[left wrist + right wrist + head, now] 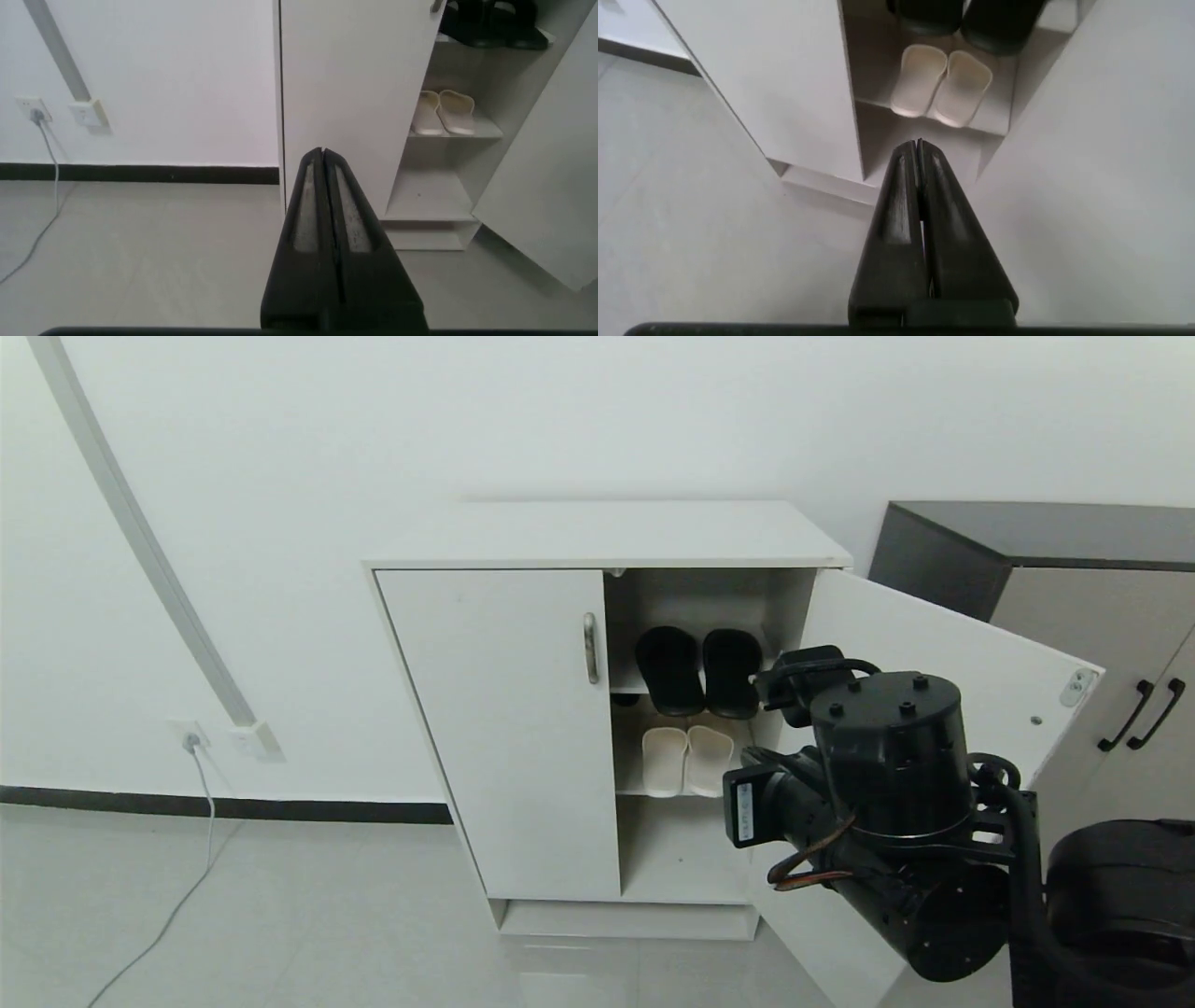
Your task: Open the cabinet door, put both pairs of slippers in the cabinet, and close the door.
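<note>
Cabinet (607,534): white, standing on the floor (280,915) against the wall, and half open right now.
Right door (934,644): swung wide, out toward the robot's right.
Left door (495,728): flat shut, its metal handle (590,648) upright at the inner edge.
Black slippers (698,672): side by side on the upper shelf, inside the open half.
White slippers (688,761): side by side on the shelf just below the black pair.
Right tool (919,149): fingers pressed together, nothing between them. It hangs above the floor in front of the open half, between the shut door's edge and the swung door. The white pair lies ahead of its tips, well apart from them.
Left tool (321,154): pinched closed as well, and empty. It sits low over the floor, facing the shut door's lower part. Both pairs sit off to one side, well apart from it.
</note>
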`<state>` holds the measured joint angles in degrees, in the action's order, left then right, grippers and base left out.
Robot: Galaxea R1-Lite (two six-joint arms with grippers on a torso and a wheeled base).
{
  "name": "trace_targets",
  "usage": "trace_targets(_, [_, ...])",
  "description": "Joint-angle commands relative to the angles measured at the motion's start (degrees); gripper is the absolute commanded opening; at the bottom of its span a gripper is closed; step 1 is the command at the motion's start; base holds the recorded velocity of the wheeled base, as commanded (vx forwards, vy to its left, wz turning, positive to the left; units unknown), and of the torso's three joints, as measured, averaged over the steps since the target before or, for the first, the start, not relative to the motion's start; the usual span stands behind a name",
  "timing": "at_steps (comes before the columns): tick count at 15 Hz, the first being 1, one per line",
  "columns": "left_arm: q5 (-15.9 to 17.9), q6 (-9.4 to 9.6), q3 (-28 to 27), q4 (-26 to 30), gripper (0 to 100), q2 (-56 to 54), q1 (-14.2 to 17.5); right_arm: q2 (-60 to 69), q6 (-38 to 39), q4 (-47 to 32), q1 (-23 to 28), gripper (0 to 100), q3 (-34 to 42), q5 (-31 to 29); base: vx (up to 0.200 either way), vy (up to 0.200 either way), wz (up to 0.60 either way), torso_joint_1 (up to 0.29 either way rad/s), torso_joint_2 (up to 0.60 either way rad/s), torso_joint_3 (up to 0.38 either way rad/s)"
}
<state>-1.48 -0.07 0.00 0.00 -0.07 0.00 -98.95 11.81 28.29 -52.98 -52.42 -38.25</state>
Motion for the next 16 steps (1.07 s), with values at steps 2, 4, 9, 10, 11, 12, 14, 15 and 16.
trace_targets(2, [0.0,-0.01,0.0,0.0,0,0.1,0.0,0.5,0.0,0.0,0.0,0,0.0,0.0,0.000,0.000,0.00,0.146,-0.47,-0.310])
trace_targets(4, [0.0,-0.01,0.0,0.0,0,0.1,0.0,0.4,0.0,0.0,0.0,0,0.1,0.0,0.000,0.000,0.00,0.171,-0.48,-0.315])
trace_targets(9, [0.0,-0.01,0.0,0.0,0,0.1,0.0,0.2,0.1,0.0,0.0,0,0.1,0.0,0.000,0.000,0.00,0.189,-0.50,-0.311])
trace_targets(10, [0.0,-0.01,0.0,0.0,0,0.1,0.0,0.2,0.1,0.0,0.0,0,0.1,0.0,0.000,0.000,0.00,0.217,-0.51,-0.320])
trace_targets(11, [0.0,-0.01,0.0,0.0,0,0.1,0.0,0.2,0.1,0.0,0.0,0,0.1,0.0,0.000,0.000,0.00,0.217,-0.53,-0.315])
trace_targets(12, [0.0,-0.01,0.0,0.0,0,0.1,0.0,0.2,0.1,0.0,0.0,0,0.3,0.0,0.000,0.000,0.00,0.222,-0.54,-0.310])
trace_targets(14, [0.0,-0.01,0.0,0.0,0,0.1,0.0,0.2,0.0,0.0,0.0,0,0.3,0.0,0.000,0.000,0.00,0.232,-0.54,-0.315])
trace_targets(15, [0.0,-0.01,0.0,0.0,0,0.1,0.0,0.2,0.0,0.0,0.0,0,0.3,0.0,0.000,0.000,0.00,0.232,-0.55,-0.315])
trace_targets(16, [0.0,-0.01,0.0,0.0,0,0.1,0.0,0.2,0.1,0.0,0.0,0,0.3,0.0,0.000,0.000,0.00,0.251,-0.57,-0.330])
